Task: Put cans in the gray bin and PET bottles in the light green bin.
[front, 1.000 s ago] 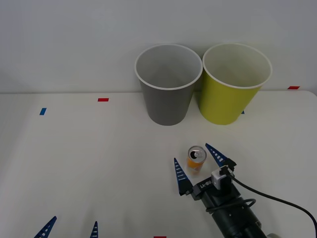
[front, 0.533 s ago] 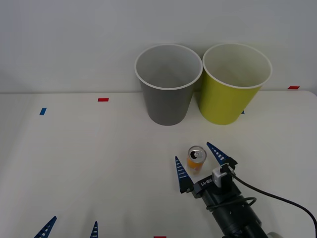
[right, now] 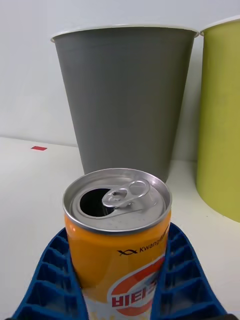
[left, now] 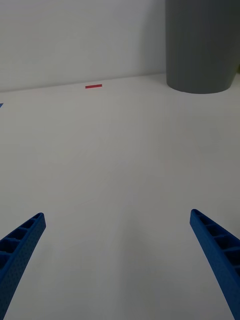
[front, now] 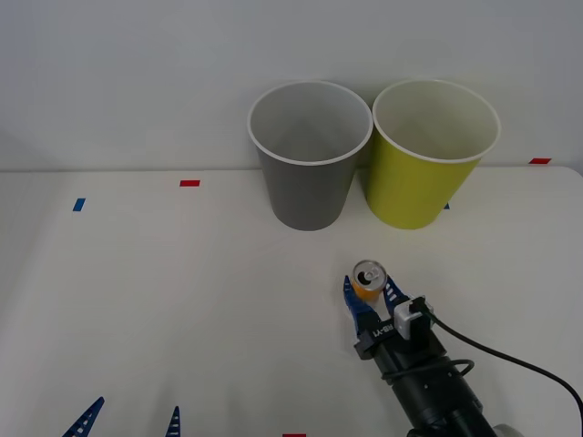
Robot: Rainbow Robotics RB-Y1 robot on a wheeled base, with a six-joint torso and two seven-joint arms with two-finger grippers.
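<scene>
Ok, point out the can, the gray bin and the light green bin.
can (right: 117, 200): right wrist view, on its silver top by the pull tab.
gray bin (front: 305, 196): front view, on its outer gray wall.
light green bin (front: 414, 187): front view, on its outer yellow-green wall.

Orange-banded slim can (right: 118, 240) with silver top, white lower body, red-and-white round logo, dark lettering. Blue ribbed fingers (right: 187, 280) pressed to both its sides. Tall gray bin (front: 309, 155) with white rim, pale inside; at its 3 o'clock, yellow-green bin (front: 432, 155), white-rimmed, pale inside. White table (front: 164, 300) dotted with red tape marks (front: 189, 183) and one blue mark (front: 78, 204).
</scene>
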